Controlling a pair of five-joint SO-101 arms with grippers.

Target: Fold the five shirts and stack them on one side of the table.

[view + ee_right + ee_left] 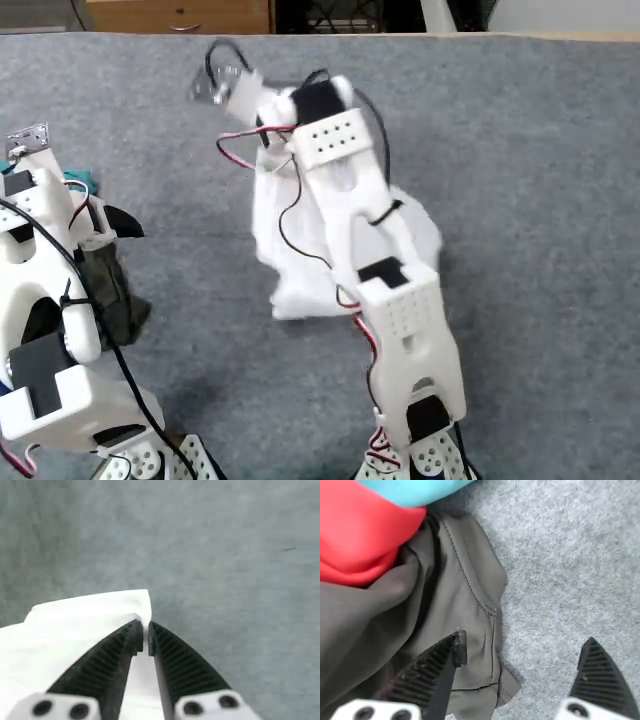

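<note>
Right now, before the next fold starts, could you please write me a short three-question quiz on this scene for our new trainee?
1. True or false: the right end effector is shut on the edge of the white shirt.
2. Which shirt lies beneath one finger of the open left end effector? A) the dark grey shirt B) a yellow shirt C) a striped shirt
3. Fill in: next to the dark grey shirt lie a red shirt and a ___ shirt.
Key: 1 true; 2 A; 3 teal shirt.
</note>
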